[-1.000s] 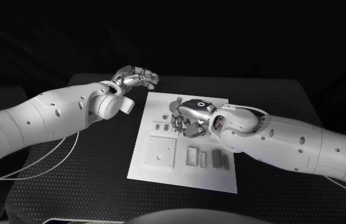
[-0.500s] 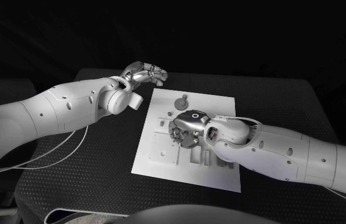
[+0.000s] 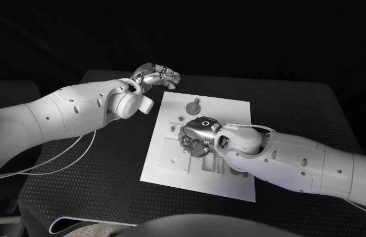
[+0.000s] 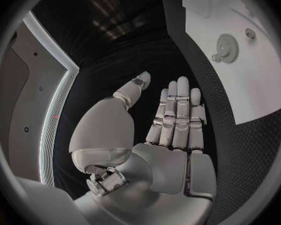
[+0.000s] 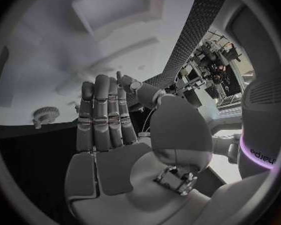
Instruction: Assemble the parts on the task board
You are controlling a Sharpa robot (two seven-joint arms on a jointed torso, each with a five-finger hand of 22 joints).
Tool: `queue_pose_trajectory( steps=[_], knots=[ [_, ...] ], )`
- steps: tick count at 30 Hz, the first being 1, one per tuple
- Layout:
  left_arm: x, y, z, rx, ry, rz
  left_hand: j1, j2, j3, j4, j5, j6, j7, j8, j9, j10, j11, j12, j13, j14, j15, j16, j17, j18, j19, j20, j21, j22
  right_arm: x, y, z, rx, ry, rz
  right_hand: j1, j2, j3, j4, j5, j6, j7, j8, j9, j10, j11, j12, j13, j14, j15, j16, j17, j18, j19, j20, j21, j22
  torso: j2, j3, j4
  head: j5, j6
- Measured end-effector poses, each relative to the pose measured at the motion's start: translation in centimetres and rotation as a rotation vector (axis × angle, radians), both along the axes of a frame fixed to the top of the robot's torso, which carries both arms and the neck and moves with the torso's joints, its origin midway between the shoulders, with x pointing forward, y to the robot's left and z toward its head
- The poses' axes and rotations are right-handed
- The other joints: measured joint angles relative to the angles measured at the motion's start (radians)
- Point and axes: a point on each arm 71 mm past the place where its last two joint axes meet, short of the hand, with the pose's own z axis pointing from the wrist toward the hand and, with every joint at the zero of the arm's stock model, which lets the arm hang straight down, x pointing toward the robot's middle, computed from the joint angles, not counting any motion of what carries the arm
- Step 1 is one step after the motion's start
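The white task board (image 3: pixel 229 107) lies in the middle of the black table. A grey gear-shaped part (image 3: pixel 193 108) lies near its far edge, seen too as the gear (image 4: pixel 227 47) and the gear (image 5: pixel 43 116) in the wrist views. My right hand (image 3: pixel 196 137) hovers over the middle of the board, fingers curled and part-closed, most likely gripping a small part. It hides the small parts beneath it. My left hand (image 3: pixel 157 76) is raised off the board's far left corner, fingers extended (image 4: pixel 177 120), holding nothing.
A square recessed block (image 3: pixel 172 160) and several slots (image 3: pixel 221 168) sit on the near half of the board. A thin white cable (image 3: pixel 76 149) loops over the table on the left. Black table surface surrounds the board (image 4: pixel 240 70).
My right hand has moved from the far part of the board toward its middle, uncovering the gear. The left hand has barely shifted.
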Motion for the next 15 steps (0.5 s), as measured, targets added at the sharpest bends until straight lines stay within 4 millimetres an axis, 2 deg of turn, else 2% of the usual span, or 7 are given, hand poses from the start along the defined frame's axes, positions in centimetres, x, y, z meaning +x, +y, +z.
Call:
queue_pose_trajectory(
  steps=[15],
  knots=[
    [0.02, -0.03, -0.01, 0.000, 0.001, 0.000, 0.000, 0.000, -0.001, 0.001, 0.000, -0.004, 0.004, 0.000, 0.000, 0.000, 0.000, 0.000, -0.001, 0.000, 0.000, -0.004, 0.004, 0.000, 0.000, 0.000, 0.000, 0.000, -0.23, 0.06, -0.72, -0.021, 0.003, 0.007, 0.000, 0.000, 0.000, 0.000, 0.004, -0.002, 0.001, 0.000, 0.009, 0.000, 0.000, 0.000, 0.004, 0.000, 0.000, 0.000, 0.002, -0.004, 0.000, 0.000, 0.000, 0.001, 0.000, 0.0000, -0.0011, 0.008, -0.007]
  ],
)
